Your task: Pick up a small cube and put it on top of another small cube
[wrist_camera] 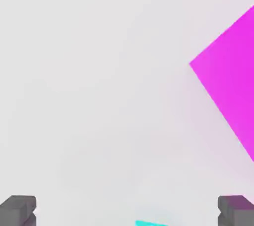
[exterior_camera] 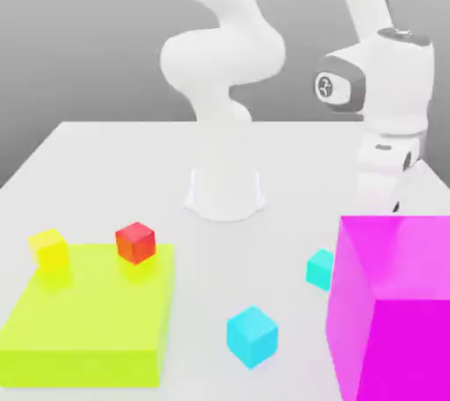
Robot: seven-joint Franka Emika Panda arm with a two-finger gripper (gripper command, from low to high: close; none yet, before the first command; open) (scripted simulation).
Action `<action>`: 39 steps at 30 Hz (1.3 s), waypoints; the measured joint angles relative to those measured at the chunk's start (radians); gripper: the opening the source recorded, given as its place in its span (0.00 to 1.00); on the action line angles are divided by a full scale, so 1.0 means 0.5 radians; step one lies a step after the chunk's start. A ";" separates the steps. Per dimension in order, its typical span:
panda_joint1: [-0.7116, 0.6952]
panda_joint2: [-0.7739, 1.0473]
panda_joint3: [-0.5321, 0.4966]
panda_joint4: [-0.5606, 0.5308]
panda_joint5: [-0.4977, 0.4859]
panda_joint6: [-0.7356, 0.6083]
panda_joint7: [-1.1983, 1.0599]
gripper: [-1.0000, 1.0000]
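The claw [wrist_camera: 127, 210] hangs above the white desk [exterior_camera: 105, 162], its two grey fingertips [wrist_camera: 19, 209] spread wide apart with nothing between them. In the exterior view the hand descends behind the large magenta block [exterior_camera: 395, 302], at that view's right.

Two small cyan cubes rest on the desk. The nearer cyan cube [exterior_camera: 252, 335] sits in open space between the yellow-green slab [exterior_camera: 88, 329] and the magenta block, apart from both. The second cyan cube [exterior_camera: 321, 268] lies further back, just beside the magenta block's face and partly hidden by it. In the hand view a cyan sliver [wrist_camera: 151, 223] shows at the frame edge between the fingertips; it is judged to be this second cube.

Handling judgement: each cube appears rigid, plain-faced and light, with flat parallel sides suited to a two-finger pinch. Grip on two opposite vertical faces, centred, low enough to prevent tilting. For the second cube, the adjacent magenta block limits finger clearance on that side; orient the fingers along the free faces.

A red cube [exterior_camera: 135, 242] and a yellow cube [exterior_camera: 49, 250] rest on the slab and are not involved.
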 joint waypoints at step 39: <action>-0.116 -0.061 -0.504 -0.220 -0.260 0.014 0.369 0.00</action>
